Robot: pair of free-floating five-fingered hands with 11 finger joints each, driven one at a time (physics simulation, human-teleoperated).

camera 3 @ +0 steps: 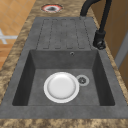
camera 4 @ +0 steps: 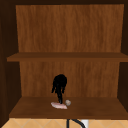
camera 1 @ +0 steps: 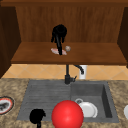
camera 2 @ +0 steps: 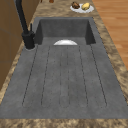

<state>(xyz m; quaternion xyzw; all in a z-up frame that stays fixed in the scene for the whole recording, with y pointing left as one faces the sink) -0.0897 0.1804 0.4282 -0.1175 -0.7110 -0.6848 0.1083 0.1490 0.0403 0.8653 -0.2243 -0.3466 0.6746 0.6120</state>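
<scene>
Right hand (camera 1: 59,32) hangs at upper centre of the front view, inside the open wall cabinet, with its fingers pointing down and relaxed, holding nothing; one long finger reaches down towards a flat pinkish piece (camera 1: 58,51) on the lower shelf (camera 1: 100,53). Just right of the piece lies a small grey ball (camera 1: 67,48). The upper view shows the same hand (camera 4: 59,83) low in the centre, over the piece (camera 4: 59,105) and ball (camera 4: 67,102). Left hand (camera 1: 37,116) floats at the lower left of the front view, over the sink's drainboard; whether its fingers are curled I cannot tell. Beside it, at lower centre, is a big red ball (camera 1: 67,114). A white plate (camera 3: 61,87) lies in the basin (camera 3: 37,82), next to the drain. The black tap (camera 1: 68,75) stands behind the sink.
</scene>
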